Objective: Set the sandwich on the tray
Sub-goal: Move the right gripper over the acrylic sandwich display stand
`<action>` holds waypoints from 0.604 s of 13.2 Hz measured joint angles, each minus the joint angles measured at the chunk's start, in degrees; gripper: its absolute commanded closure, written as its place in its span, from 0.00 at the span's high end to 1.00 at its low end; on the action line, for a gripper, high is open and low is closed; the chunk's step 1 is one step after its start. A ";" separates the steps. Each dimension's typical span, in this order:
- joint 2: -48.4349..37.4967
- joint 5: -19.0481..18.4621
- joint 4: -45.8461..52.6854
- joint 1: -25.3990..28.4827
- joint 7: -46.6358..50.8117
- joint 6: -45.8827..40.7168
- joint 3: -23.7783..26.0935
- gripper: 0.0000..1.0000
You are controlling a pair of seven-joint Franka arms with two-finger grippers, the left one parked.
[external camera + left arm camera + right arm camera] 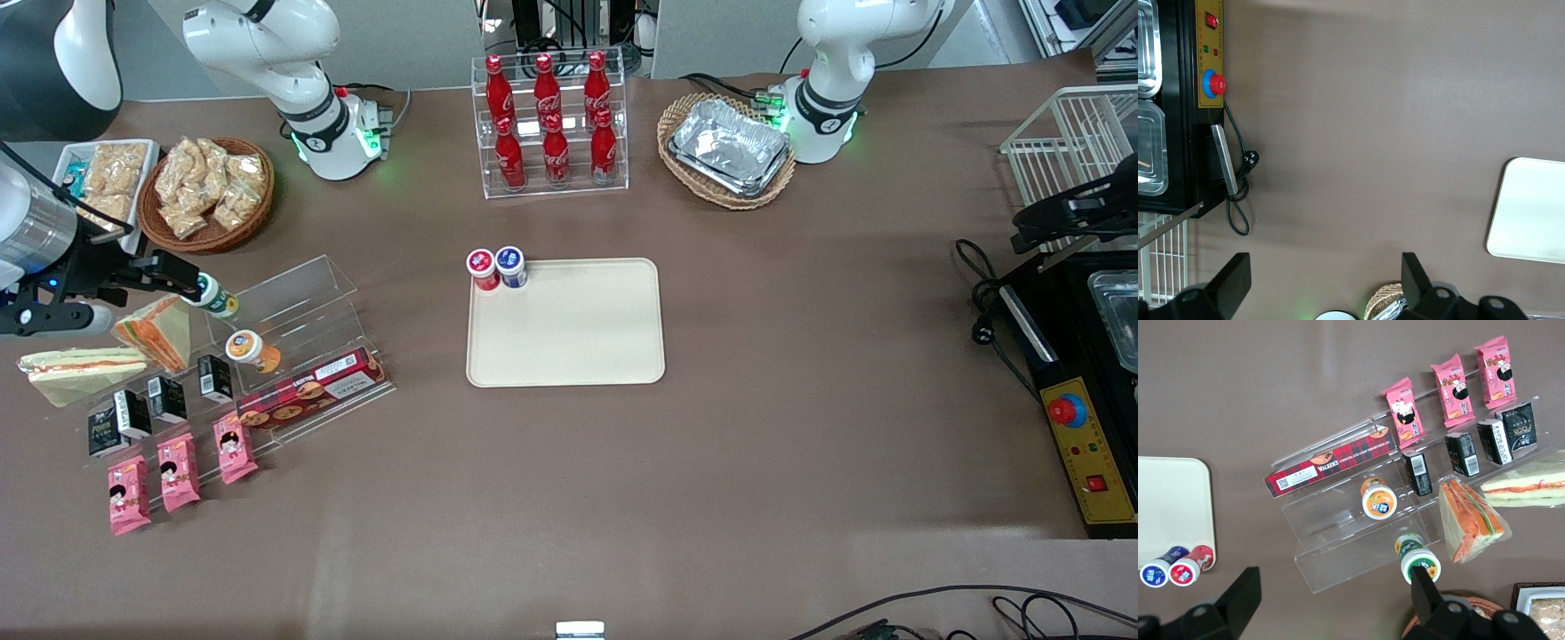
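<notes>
The gripper [182,277] is hovering above the clear acrylic stepped display rack [293,311] at the working arm's end of the table. In the right wrist view its two dark fingers [1239,597] are standing wide apart, holding nothing and touching nothing.

Nearest the front camera, three pink snack packets [178,471] are lying in a row at the rack's lowest step. Above them, small black cartons [164,400] are standing side by side, and a long red tartan biscuit box [311,391] is lying flat beside them. An orange-lidded cup [244,347] is sitting one step higher, and a green-lidded cup [216,298] is sitting on the top step, just under the gripper.

The sandwich [80,369], a long pale wedge in clear wrap with one orange-red and green stripe, is lying on the rack's top step. A tan triangular sandwich [160,333] is lying next to it, close to the gripper.

The tray [569,338], flat, cream-beige and round-cornered, is resting at mid-table, well apart from the sandwich. Two small capped containers [496,267], one red and one blue, are standing at its corner.

The arm is reaching in from the table's edge, with the wrist camera looking straight down.
</notes>
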 measured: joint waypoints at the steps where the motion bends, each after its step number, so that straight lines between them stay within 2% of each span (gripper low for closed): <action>1: 0.00 0.00 0.00 -0.28 0.50 -0.01 -0.09 1.00; 6: -0.20 0.17 0.28 -5.55 2.50 -0.08 -0.60 1.00; 8: -0.27 0.23 0.50 -7.17 5.09 -0.08 -3.06 1.00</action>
